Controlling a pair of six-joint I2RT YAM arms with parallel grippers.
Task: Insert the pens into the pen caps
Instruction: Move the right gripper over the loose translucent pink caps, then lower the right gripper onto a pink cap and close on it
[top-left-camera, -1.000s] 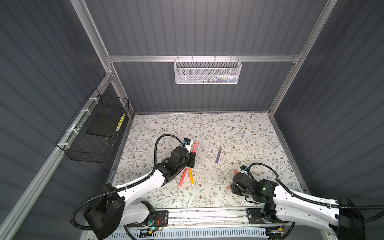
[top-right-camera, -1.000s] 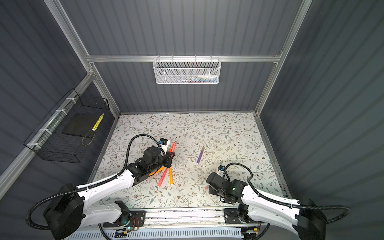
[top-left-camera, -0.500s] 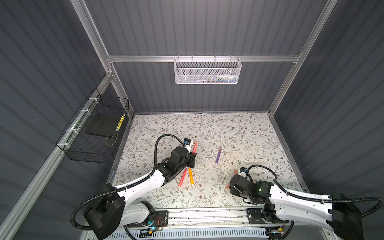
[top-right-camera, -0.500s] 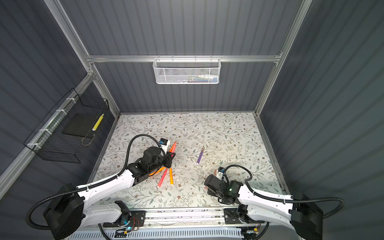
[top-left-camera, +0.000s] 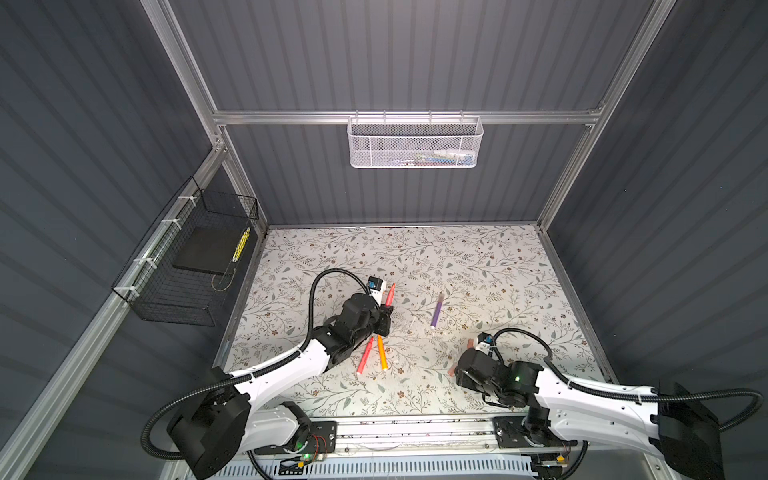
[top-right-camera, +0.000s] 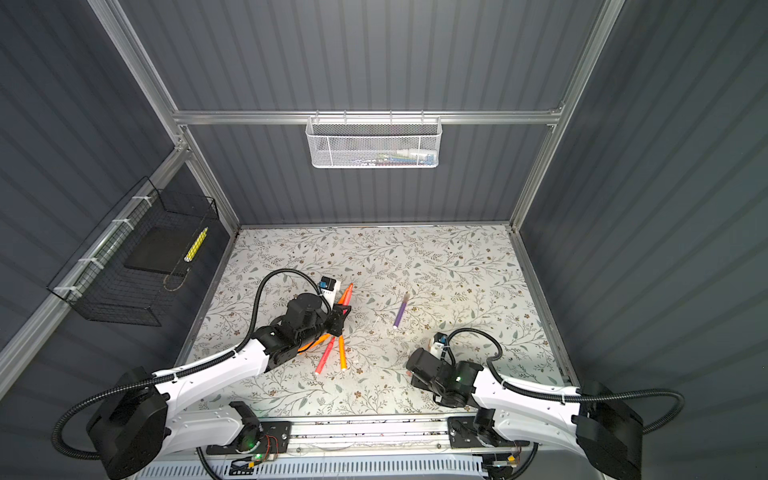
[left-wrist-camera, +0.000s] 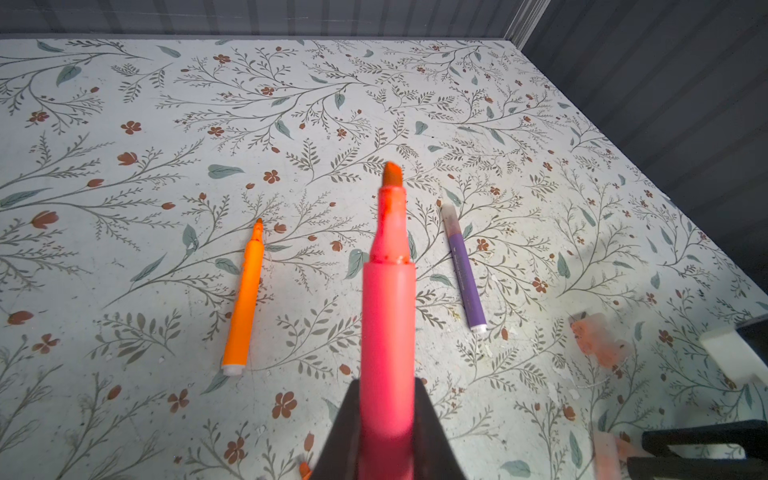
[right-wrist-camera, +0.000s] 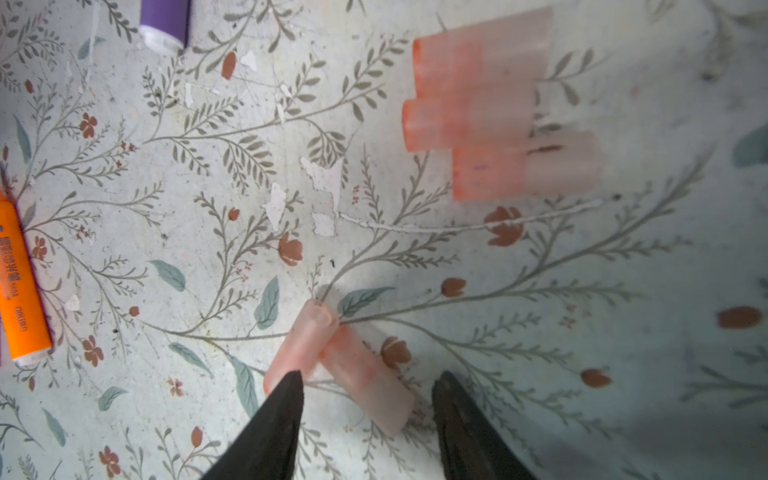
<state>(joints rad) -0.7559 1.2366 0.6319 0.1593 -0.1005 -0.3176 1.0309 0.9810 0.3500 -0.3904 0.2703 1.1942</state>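
Left wrist view shows the left gripper (left-wrist-camera: 386, 388) clamped on a red pen (left-wrist-camera: 388, 307), its fingers pressed tight against the barrel and the pen's orange-red tip bare. In both top views this pen sits left of the purple pen (top-left-camera: 436, 311), which lies flat on the floral mat (top-left-camera: 478, 270) with its white end toward the front. An orange pen (left-wrist-camera: 245, 299) lies on the mat on the far side of the held pen from the purple one. A second red pen (top-left-camera: 365, 356) and a second orange pen (top-left-camera: 382, 353) lie side by side, left of the purple pen and nearer the front. In a top view a third orange pen (top-right-camera: 313, 344) peeks out from under the left arm. The right gripper (right-wrist-camera: 370, 376) hangs low over the mat with its fingers (right-wrist-camera: 274, 424) spread. One cap (right-wrist-camera: 365, 374) lies between them, not pinched. A second cap (right-wrist-camera: 299, 345) touches it at an angle, and one end of it is hidden behind a fingertip. Three more caps (right-wrist-camera: 469, 120) lie touching side by side, near the purple pen's white end on its right. The gripper's pair sits farther from that end, toward the front.
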